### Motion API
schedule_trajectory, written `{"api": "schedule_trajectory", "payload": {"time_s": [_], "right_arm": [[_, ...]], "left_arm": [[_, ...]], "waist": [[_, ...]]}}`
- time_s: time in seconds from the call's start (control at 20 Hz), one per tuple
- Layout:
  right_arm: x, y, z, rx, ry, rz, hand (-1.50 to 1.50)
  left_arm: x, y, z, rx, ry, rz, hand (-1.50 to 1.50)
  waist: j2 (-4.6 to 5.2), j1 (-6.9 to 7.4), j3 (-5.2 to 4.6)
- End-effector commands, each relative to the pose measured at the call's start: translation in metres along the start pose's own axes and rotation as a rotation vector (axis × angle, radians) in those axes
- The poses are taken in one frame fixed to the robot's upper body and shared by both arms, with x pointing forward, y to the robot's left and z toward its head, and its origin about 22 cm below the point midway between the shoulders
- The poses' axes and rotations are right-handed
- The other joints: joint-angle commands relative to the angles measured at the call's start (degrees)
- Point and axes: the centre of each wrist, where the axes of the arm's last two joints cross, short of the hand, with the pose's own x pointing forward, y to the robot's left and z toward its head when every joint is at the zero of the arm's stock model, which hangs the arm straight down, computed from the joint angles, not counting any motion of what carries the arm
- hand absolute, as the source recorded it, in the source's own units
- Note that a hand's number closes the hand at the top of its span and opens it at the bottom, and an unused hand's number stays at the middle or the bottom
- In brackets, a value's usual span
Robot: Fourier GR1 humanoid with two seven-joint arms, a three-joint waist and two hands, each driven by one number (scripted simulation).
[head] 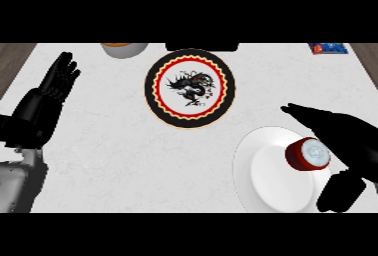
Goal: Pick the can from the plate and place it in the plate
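1. Grey forearm (16,186) enters at the lower left corner, nearest of all, over the pale marbled tabletop (125,150); the view's edge cuts it off.
2. On the near right lies a plain white plate (269,182). Its lower rim is cut off by the view's lower edge.
3. The can (310,154), red with a pale top, stands upright on the right part of that white plate.
4. The right hand (347,137) comes in from the right and sits against the can's right side. It is spread apart: one finger stretches straight past the can on the far side and the thumb juts out on the near side. Neither curls round the can, and white plate shows between the finger and the can. The hand hides the plate's right rim.
5. The left hand (40,107) rests at the left edge, fingers straight and pointing up, holding nothing.
6. Farther on, mid-tabletop, lies a patterned plate (156,95), well apart from the can: black rim, red ring, white middle with a dark figure. Bare tabletop lies between the two plates.
7. Along the far edge, all cut off and hard to make out: an orange-topped bowl (124,48), a black object (201,47) and a blue packet (329,48).
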Motion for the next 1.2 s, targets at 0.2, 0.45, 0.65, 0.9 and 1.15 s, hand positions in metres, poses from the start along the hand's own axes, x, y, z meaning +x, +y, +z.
{"api": "schedule_trajectory", "payload": {"time_s": [0.2,0.45,0.65,0.9,1.15], "right_arm": [[-0.011,0.007,-0.026,0.007,0.178,0.102,-1.50],[-0.016,0.006,-0.028,0.062,0.224,0.116,-1.50],[-0.033,0.036,-0.062,0.099,0.258,0.124,-1.50],[-0.034,0.059,-0.063,0.119,0.234,0.123,-1.50],[-0.058,0.053,-0.076,0.148,0.255,0.101,-1.50]], "left_arm": [[-0.008,0.002,-0.004,0.009,-0.010,-0.012,0.00],[0.006,0.017,0.015,-0.017,0.011,-0.006,0.00],[0.009,-0.004,0.001,0.010,-0.006,0.003,0.00],[0.006,-0.002,-0.006,0.010,0.006,-0.002,0.00],[0.017,0.000,0.008,0.006,-0.006,0.008,0.00]], "waist": [[0.13,-0.13,0.08],[-0.07,0.11,0.08],[0.11,0.15,0.11],[0.08,-0.19,0.10],[0.03,0.06,0.11]]}}
